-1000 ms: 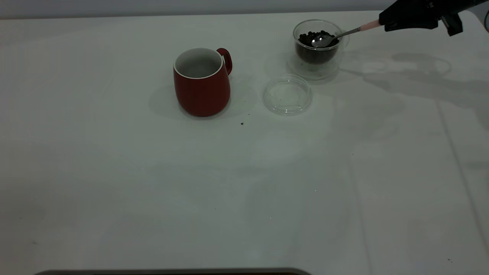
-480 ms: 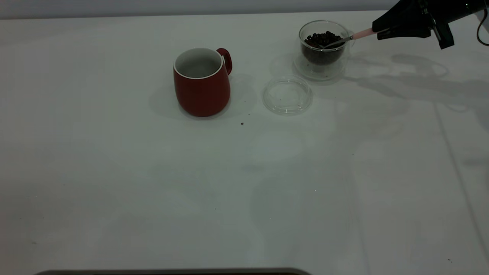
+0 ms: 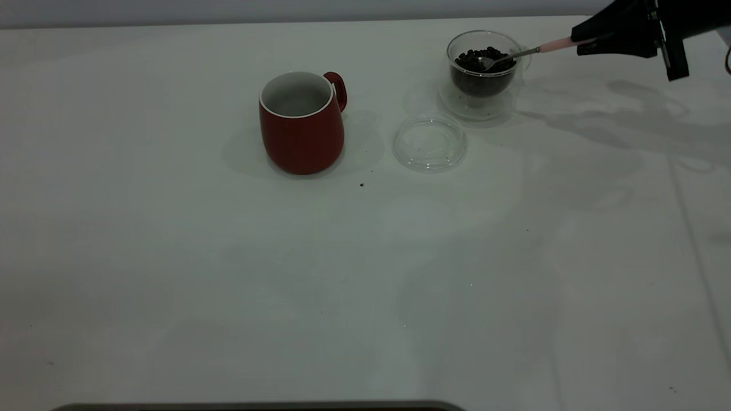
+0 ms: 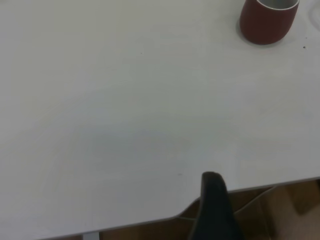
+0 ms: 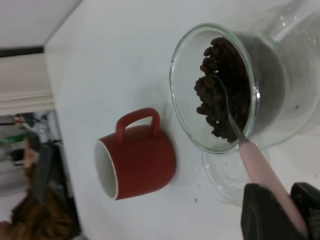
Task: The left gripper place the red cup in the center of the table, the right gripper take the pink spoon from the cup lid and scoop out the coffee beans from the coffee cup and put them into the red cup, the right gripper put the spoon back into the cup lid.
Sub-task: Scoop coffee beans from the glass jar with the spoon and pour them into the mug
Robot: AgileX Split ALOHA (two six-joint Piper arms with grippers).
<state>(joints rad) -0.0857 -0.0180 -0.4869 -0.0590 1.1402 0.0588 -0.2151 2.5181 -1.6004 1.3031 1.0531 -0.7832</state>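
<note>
The red cup stands upright near the middle of the table, white inside and showing no beans, its handle turned to the back right. At the back right the clear coffee cup holds the coffee beans. My right gripper is shut on the pink spoon by the handle's end. The spoon's metal bowl lies down among the beans. The cup lid lies bare between the two cups. Of my left gripper, one dark finger shows, at the table's edge and far from the red cup.
A small dark speck lies in front of the red cup. The table's rim runs close under the left gripper, with brown floor beyond. A dark strip borders the near edge in the exterior view.
The coffee cup has shifted slightly to the right. The spoon's bowl has sunk from on top of the beans into them. The right gripper has turned slightly, almost in place.
</note>
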